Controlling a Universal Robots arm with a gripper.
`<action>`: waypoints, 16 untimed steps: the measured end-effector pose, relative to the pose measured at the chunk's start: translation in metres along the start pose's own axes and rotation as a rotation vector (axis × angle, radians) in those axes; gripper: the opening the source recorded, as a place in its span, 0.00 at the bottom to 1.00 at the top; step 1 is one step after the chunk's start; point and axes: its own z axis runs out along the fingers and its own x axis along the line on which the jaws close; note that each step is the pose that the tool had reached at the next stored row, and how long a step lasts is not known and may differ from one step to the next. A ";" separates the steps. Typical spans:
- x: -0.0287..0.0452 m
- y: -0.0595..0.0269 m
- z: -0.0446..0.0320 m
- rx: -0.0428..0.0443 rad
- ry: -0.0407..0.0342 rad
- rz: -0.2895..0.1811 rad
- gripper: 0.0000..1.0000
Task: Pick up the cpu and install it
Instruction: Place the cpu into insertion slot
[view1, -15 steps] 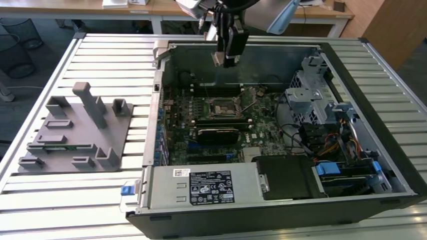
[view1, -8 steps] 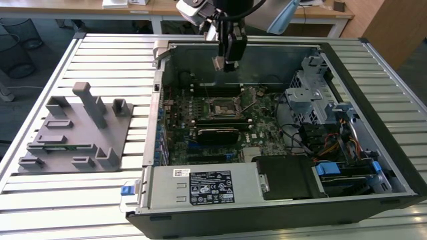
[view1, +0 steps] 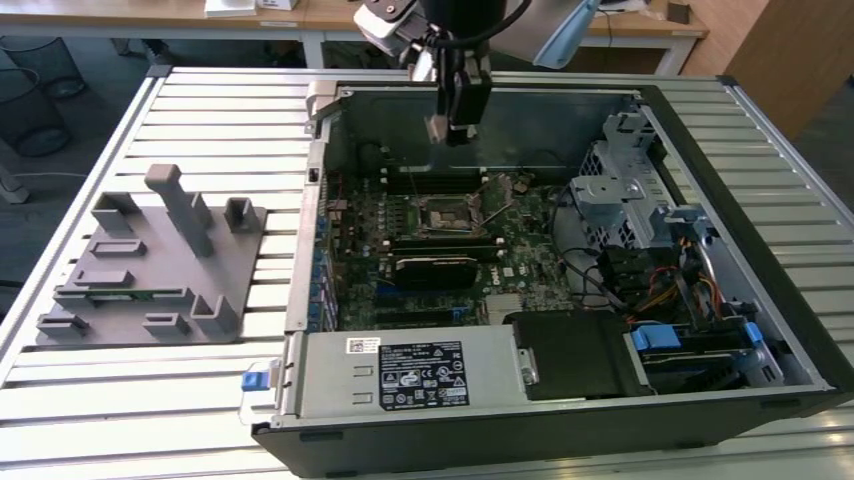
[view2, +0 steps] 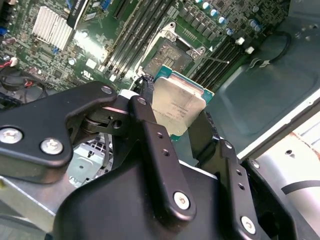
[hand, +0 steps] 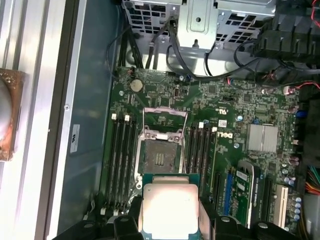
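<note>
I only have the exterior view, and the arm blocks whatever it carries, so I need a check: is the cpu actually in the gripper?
Observer: Yes. In both wrist views the cpu sits clamped in the gripper, with its silvery plate facing the cameras.
Operator: Is the socket free to take it?
Observer: In the first wrist view the socket lies bare, with nothing seated in it.
Operator: Is the cpu touching the socket yet?
Observer: No. In the second wrist view the cpu is held apart from the socket, whose empty middle shows beside it.
</note>
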 end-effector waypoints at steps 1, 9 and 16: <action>0.0004 0.0000 0.0018 0.0000 -0.0008 0.000 0.53; 0.0034 0.0014 0.0116 0.0012 -0.0152 0.027 0.53; 0.0033 0.0015 0.0162 0.0011 -0.0156 0.043 0.53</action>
